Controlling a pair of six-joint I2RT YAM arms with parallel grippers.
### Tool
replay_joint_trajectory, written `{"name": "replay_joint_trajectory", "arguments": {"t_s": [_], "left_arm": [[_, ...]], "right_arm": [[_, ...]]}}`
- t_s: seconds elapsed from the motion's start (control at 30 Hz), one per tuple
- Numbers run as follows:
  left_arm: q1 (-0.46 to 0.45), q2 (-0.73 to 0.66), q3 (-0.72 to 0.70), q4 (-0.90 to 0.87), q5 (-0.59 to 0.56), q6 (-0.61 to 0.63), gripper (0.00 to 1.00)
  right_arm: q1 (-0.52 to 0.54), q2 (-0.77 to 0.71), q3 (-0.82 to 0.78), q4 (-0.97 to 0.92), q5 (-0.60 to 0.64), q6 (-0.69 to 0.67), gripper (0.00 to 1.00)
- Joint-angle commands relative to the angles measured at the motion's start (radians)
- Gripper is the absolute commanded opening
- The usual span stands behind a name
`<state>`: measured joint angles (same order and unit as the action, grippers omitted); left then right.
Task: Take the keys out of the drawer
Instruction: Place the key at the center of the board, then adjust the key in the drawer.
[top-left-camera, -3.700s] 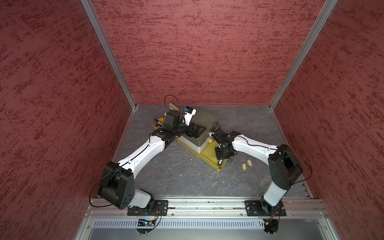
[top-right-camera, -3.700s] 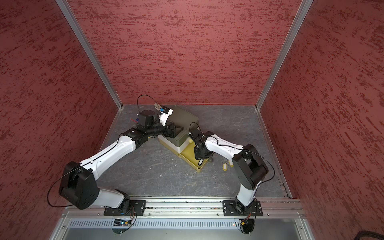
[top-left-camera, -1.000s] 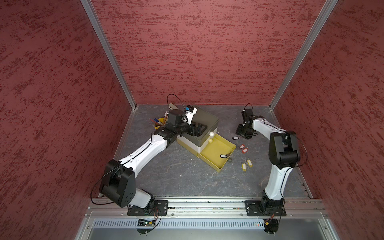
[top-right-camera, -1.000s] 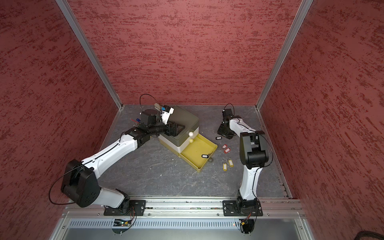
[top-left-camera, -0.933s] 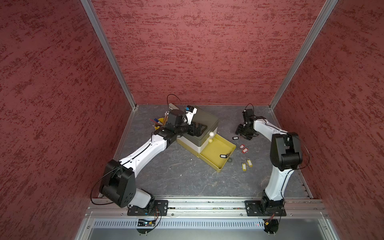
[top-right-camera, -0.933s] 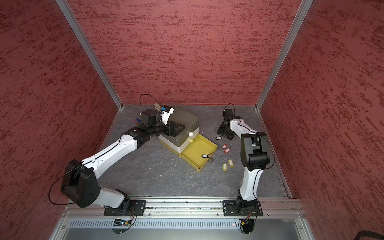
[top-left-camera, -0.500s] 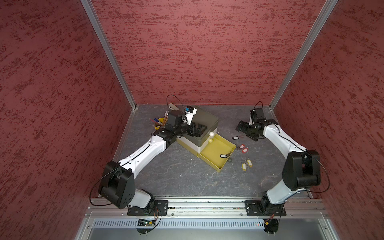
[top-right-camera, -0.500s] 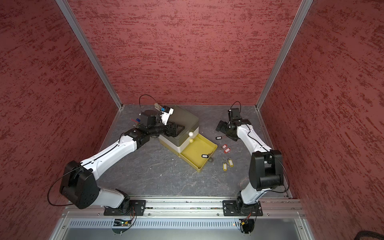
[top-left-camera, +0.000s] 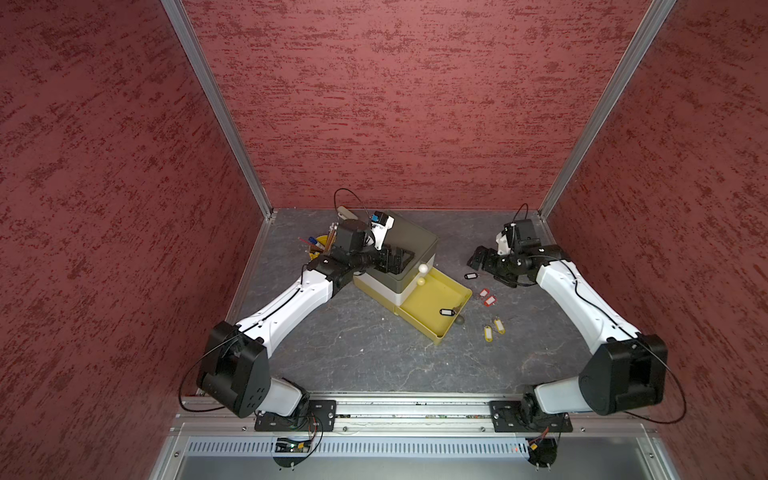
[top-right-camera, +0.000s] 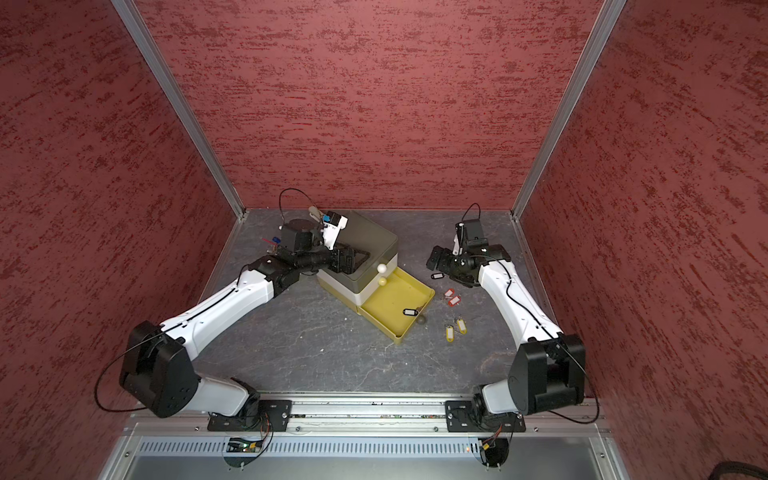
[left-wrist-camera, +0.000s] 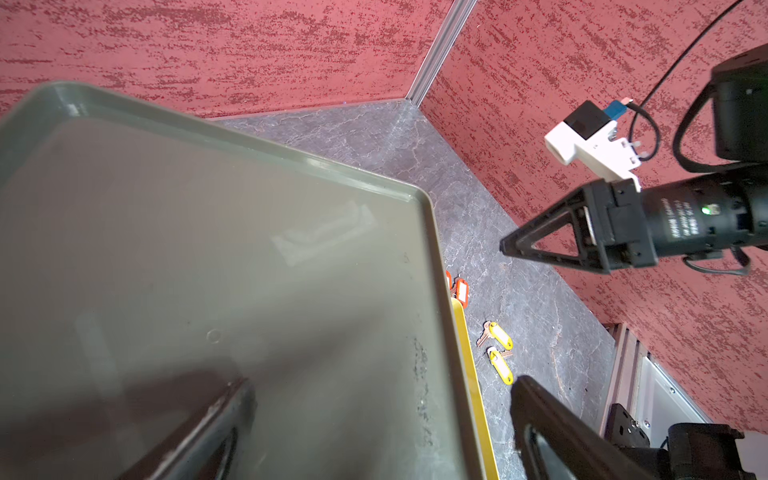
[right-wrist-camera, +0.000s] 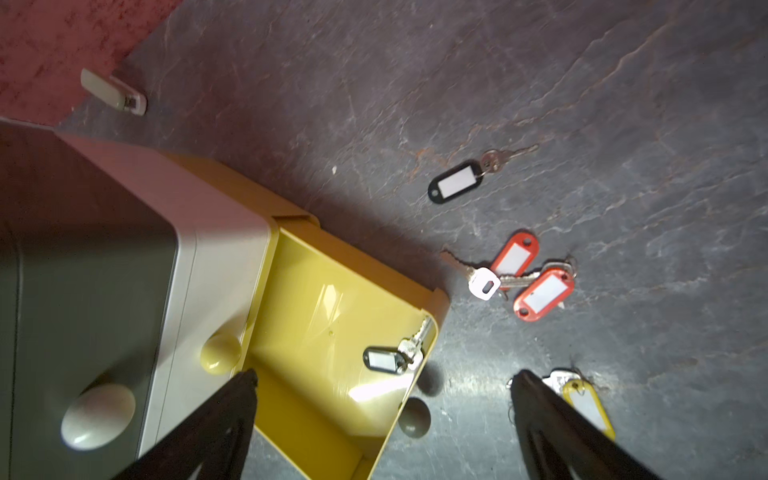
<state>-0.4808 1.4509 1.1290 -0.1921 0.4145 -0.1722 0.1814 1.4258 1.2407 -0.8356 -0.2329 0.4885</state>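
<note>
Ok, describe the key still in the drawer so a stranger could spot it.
The olive plastic drawer cabinet has its yellow bottom drawer pulled open. At its front wall lies a metal key with a black oblong tag. It alone is inside; the other black-tagged key, red-tagged keys and yellow-tagged keys lie on the tabletop.

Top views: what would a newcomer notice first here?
The yellow drawer stands pulled open from the grey drawer unit mid-table, one black-tagged key lying by its front wall. On the table beside it lie a second black-tagged key, two red-tagged keys and two yellow-tagged keys. The right gripper hovers open near those, and the left gripper is open over the unit's top.
</note>
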Motion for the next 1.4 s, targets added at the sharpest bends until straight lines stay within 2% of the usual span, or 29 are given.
{"name": "replay_joint_trajectory", "arguments": {"t_s": [0.0,0.27,0.43,0.8,1.1,1.23,1.37], "left_arm": [[-0.011,0.032,-0.047,-0.270,0.004,-0.068,1.00],[-0.019,0.025,-0.042,-0.252,0.001,-0.078,1.00],[-0.018,0.033,-0.023,-0.257,0.001,-0.073,1.00],[-0.021,0.024,-0.041,-0.244,0.003,-0.088,1.00],[-0.020,0.011,-0.052,-0.232,0.001,-0.093,1.00],[-0.022,0.009,-0.058,-0.227,0.003,-0.100,1.00],[-0.026,0.006,-0.064,-0.218,-0.003,-0.111,1.00]], "right_arm": [[0.041,-0.017,0.057,-0.094,-0.020,-0.050,0.98],[0.144,0.025,0.181,-0.246,-0.006,-0.126,0.98],[0.224,0.117,0.247,-0.338,0.013,-0.175,0.98],[0.357,0.234,0.268,-0.349,0.011,-0.181,0.94],[0.392,0.304,0.252,-0.357,0.050,-0.208,0.89],[0.391,0.307,0.217,-0.340,0.076,-0.223,0.80],[0.391,0.336,0.196,-0.322,0.104,-0.242,0.77]]}}
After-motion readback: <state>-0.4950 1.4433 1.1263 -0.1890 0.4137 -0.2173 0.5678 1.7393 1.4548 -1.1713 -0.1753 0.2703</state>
